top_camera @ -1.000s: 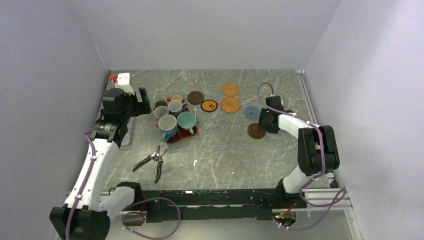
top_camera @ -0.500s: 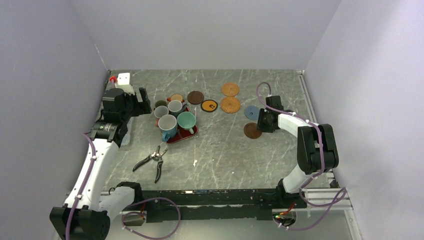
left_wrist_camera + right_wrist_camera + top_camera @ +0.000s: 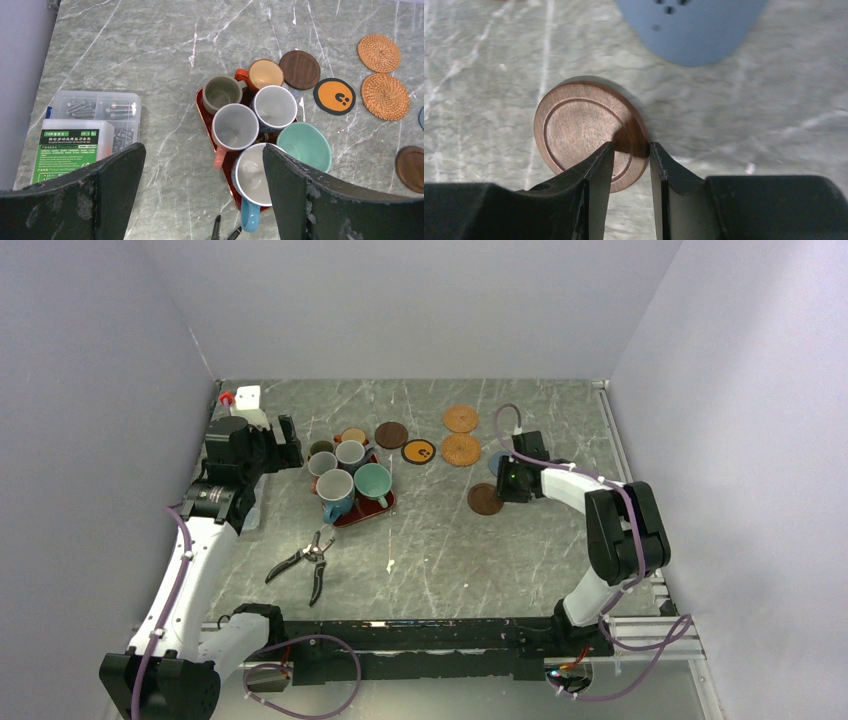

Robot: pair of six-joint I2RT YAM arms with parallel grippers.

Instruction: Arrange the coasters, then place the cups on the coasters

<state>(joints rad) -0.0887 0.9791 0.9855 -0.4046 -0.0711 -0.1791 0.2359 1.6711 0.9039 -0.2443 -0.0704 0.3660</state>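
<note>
My right gripper [image 3: 631, 150] is shut on the rim of a dark brown coaster [image 3: 584, 132], which sits at the table's middle right [image 3: 485, 499]. The blue coaster [image 3: 691, 30] lies just beyond it. Further back lie two woven orange coasters [image 3: 461, 419] [image 3: 461, 450], a black one with an orange face [image 3: 419, 451] and another dark brown one [image 3: 391, 434]. Several cups crowd a red tray [image 3: 199, 104], among them teal [image 3: 303, 145], blue [image 3: 252, 175], olive [image 3: 220, 92] and pink-handled white [image 3: 234, 127]. My left gripper [image 3: 202, 150] hangs open, left of the tray.
Black-handled pliers [image 3: 305, 565] lie on the table in front of the tray. A clear box of screws [image 3: 90, 125] sits at the left edge. A small white part with a red connector sits on my left wrist. Walls close in on three sides.
My right gripper has closed a little on the dark brown coaster and carried it left, toward the table's middle. The left arm has not moved.
</note>
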